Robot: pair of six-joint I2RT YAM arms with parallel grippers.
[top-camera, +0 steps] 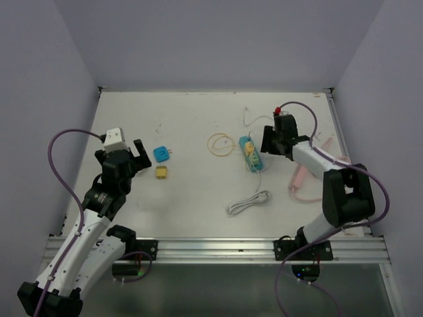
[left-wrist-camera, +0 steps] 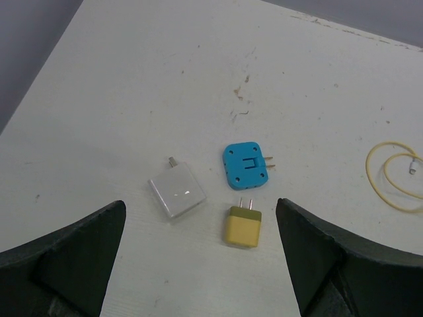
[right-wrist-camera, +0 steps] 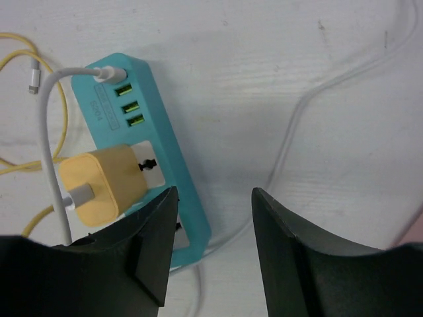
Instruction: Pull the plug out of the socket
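Note:
The socket is a teal power strip (right-wrist-camera: 168, 142) lying on the white table (top-camera: 192, 119). A yellow plug (right-wrist-camera: 106, 185) sits in one of its outlets, with a yellow cable running from its face. A white cable (right-wrist-camera: 49, 132) goes into a USB port. My right gripper (right-wrist-camera: 213, 195) is open, just to the right of the plug and over the strip's right edge, with that edge and some table showing between its fingers. In the top view the right gripper (top-camera: 266, 142) is beside the strip (top-camera: 250, 154). My left gripper (left-wrist-camera: 200, 205) is wide open, far from the strip.
Below the left gripper lie a loose yellow adapter (left-wrist-camera: 243, 226), a blue adapter (left-wrist-camera: 246, 166) and a white adapter (left-wrist-camera: 177, 193). A yellow cable loop (top-camera: 220, 144) lies left of the strip, a coiled white cable (top-camera: 249, 203) in front of it, and a pink object (top-camera: 297, 178) to its right.

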